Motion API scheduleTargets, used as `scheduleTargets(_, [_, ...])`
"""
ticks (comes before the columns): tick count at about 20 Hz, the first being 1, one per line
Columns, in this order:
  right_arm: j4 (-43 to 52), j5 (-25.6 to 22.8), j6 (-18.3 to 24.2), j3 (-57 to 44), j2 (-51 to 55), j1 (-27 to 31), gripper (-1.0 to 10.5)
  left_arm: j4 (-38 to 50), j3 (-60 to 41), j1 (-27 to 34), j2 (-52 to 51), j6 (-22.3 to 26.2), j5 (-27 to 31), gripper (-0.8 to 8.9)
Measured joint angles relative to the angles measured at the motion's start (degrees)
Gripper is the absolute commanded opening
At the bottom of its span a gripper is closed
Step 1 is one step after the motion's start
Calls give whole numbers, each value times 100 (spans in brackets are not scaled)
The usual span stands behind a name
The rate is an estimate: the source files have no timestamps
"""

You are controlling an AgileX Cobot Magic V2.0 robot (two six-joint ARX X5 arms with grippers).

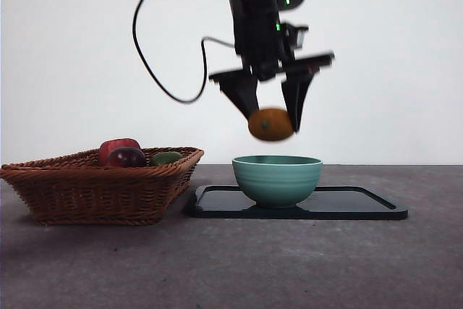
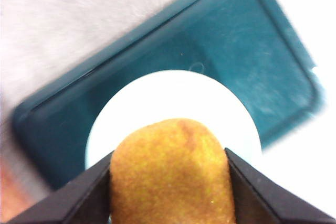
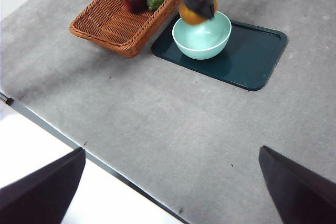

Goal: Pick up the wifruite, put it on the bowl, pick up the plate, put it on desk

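My left gripper [image 1: 273, 122] is shut on the wifruite [image 1: 271, 124], a round orange fruit hanging in the air just above the bowl [image 1: 277, 179]. In the left wrist view the wifruite [image 2: 170, 174] fills the space between the jaws, with the pale bowl [image 2: 173, 93] directly beneath. The mint-teal bowl stands on the plate [image 1: 362, 204], a dark teal rectangular tray lying flat on the desk [image 1: 217, 265]. My right gripper [image 3: 170, 192] is open and holds nothing, high over the near side of the desk [image 3: 157, 119], far from the bowl [image 3: 202, 38].
A wicker basket [image 1: 101, 186] stands left of the plate, almost touching it. It holds a dark red-purple fruit [image 1: 124, 153] and a green fruit [image 1: 166, 157]. A black cable hangs behind the arm. The desk's edge [image 3: 63, 137] runs near the right gripper.
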State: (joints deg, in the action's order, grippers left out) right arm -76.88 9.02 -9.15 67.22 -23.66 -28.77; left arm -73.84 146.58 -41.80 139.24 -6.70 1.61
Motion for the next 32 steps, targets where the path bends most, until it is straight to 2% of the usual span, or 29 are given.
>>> scheduleTargets(3, [0, -4, -9, 0, 0, 0, 603, -671, 678, 0, 0, -2, 0, 216])
scheduleTargets(5, [0, -22, -11, 0, 0, 0, 603, -737, 1161, 2, 22, -4, 0, 216])
scheduleTargets(10, [0, -24, -11, 0, 0, 0, 603, -758, 1019, 4, -474, -24, -4, 216])
scheduleTargets(15, [0, -20, -17, 0, 0, 0, 603, -774, -758, 37, -1985, -24, -7, 216])
scheduleTargets(19, [0, -17, -31, 0, 0, 0, 603, -774, -2264, 485, -3088, -192, 4, 216])
scheduleTargets(26, [0, -4, -35, 0, 0, 0, 603, -732, -4271, 955, -4548, -673, 970, 216])
scheduleTargets(29, [0, 7, -44, 0, 0, 0, 603, 190, -5313, 1106, -5025, -942, 1025, 216])
scheduleTargets(32, [0, 28, -79, 0, 0, 0, 603, 763, -6087, 1152, -5093, -1062, 1023, 216])
